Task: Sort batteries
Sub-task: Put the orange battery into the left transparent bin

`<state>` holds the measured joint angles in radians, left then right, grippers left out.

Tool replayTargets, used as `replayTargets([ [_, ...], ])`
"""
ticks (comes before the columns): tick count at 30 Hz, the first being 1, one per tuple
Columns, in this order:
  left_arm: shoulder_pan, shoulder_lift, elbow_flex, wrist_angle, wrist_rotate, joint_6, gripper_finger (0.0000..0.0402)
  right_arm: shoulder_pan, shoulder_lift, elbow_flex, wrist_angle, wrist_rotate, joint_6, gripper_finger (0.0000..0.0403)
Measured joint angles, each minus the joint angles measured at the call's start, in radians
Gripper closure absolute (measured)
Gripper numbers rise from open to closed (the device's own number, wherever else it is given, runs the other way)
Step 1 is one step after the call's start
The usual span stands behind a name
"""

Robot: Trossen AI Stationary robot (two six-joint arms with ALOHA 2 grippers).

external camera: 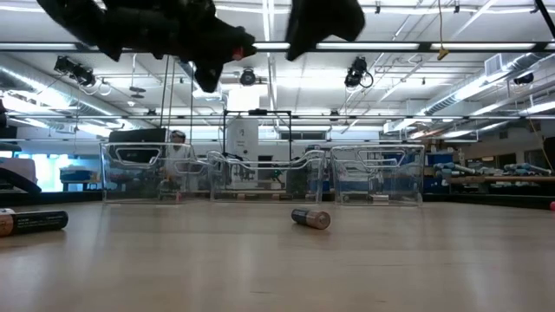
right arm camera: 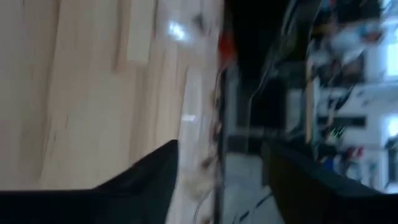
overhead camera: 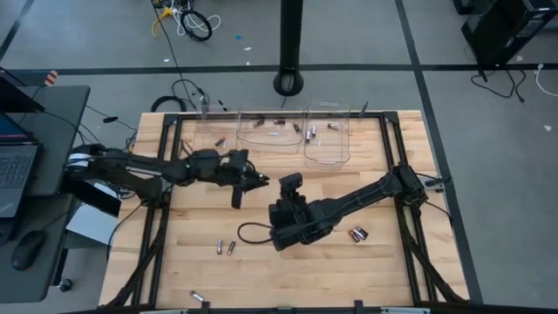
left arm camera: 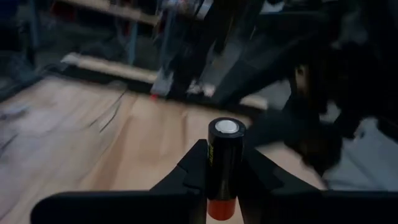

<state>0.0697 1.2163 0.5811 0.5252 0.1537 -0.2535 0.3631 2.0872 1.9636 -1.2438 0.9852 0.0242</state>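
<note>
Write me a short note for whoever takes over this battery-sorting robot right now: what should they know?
Left gripper: shut on a black, red-ended battery, held above mid-table.
Right gripper: open, empty, raised over the table's middle.
Done: a few batteries already lie in the clear bins at the far edge.
Left: two loose batteries front left, one at the front edge, two front right.

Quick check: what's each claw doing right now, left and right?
Left claw: closed on a black, red-ended battery, raised above the table.
Right claw: open, holding nothing, near mid-table.
</note>
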Motion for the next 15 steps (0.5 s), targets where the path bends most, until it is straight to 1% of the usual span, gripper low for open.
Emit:
replayTargets([
  [3,0.035,-0.048,0.075,-0.217,-0.009,0.042,0.0344,-0.019,0.000,0.000,-0.150,-0.055,0.166,0.0236],
  [5,0.066,-0.078,0.129,-0.421,-0.016,0.066,0.0344,-0.028,0.000,-0.012,-0.203,-0.072,0.245,0.0283],
  [7,0.105,-0.088,0.202,-0.600,-0.028,0.089,0.0344,-0.029,0.000,-0.032,-0.251,-0.080,0.296,0.0332],
  [9,0.150,-0.098,0.269,-0.804,-0.052,0.110,0.0344,-0.027,0.000,-0.062,-0.256,-0.083,0.327,0.0377],
  [10,0.177,-0.097,0.303,-0.877,-0.070,0.121,0.0344,-0.026,0.000,-0.081,-0.254,-0.083,0.335,0.0389],
  [11,0.205,-0.095,0.335,-0.946,-0.089,0.132,0.0344,-0.026,0.000,-0.101,-0.248,-0.084,0.344,0.0391],
  [13,0.264,-0.094,0.381,-1.084,-0.110,0.151,0.0344,-0.027,0.000,-0.145,-0.232,-0.089,0.366,0.0385],
  [15,0.333,-0.083,0.424,-1.162,-0.121,0.170,0.0344,-0.028,0.000,-0.195,-0.201,-0.098,0.370,0.0383],
])
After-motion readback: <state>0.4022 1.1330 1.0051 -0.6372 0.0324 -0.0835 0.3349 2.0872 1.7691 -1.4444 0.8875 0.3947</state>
